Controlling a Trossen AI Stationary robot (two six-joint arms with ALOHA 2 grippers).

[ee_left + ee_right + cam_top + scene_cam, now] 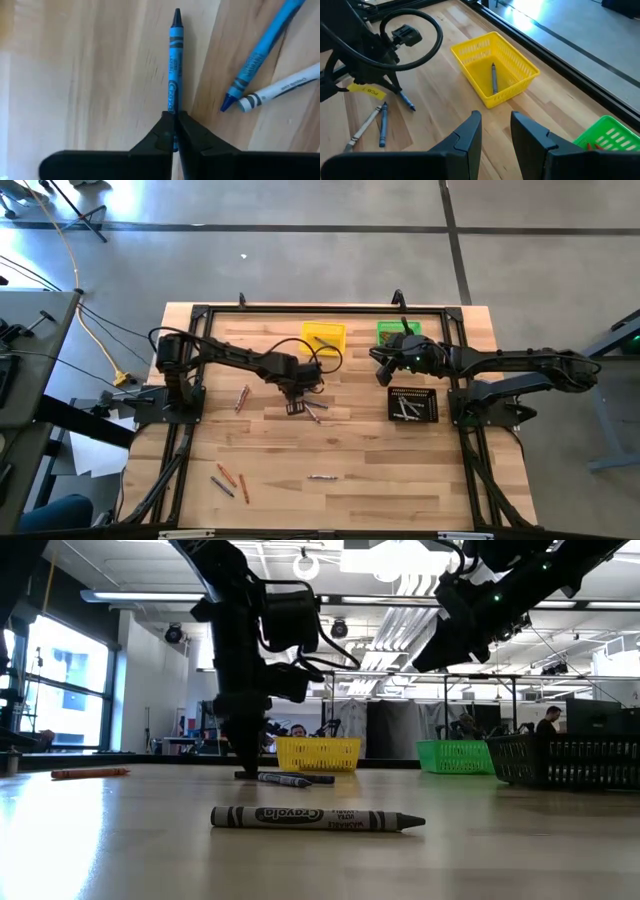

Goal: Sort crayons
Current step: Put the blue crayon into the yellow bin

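My left gripper stands low over the middle of the table, pointing down, shut on a blue crayon. Next to it lie another blue crayon and a white one. More crayons are scattered about: orange ones to the left, several near the front edge, and a grey one alone. My right gripper hangs open in the air between the green bin and the black tray, holding nothing. My left gripper pinches the blue crayon between its two fingers on the wrapped shaft toward its blunt end. The fingers come from above, pointing down, one on each long side. The crayon lies flat on the table, its point away from the fingers.
The yellow bin at the far edge holds one grey crayon. The green bin stands to its right. The black tray holds a few pale crayons. Bare wood lies at the table's near right.
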